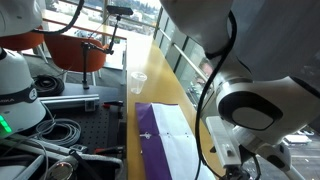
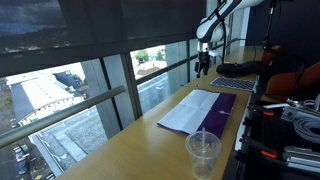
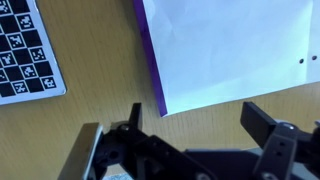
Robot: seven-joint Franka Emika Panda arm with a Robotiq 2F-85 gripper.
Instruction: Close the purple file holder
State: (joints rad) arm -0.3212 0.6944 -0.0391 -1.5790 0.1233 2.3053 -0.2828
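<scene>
Your gripper (image 3: 192, 112) has its fingers spread wide, holding nothing. The purple file holder (image 3: 225, 45) lies open at upper right, so I think its cover needs flipping shut.

Robotics lab beside high-rise windows
Lower left: coiled cables (image 1: 62, 130) on a perforated breadboard (image 1: 105, 122). Upper left: fiducial-marker sheet (image 3: 22, 50). A wooden counter (image 2: 150, 130) runs along windows (image 2: 80, 95) above rooftops.

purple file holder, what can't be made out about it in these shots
Exterior view: the robot arm covers part of the purple file holder.
Wrist view: only one corner of the purple file holder shows; frame edges cut off the rest.
Exterior view: the claw is too small and dark to read its opening.
</scene>
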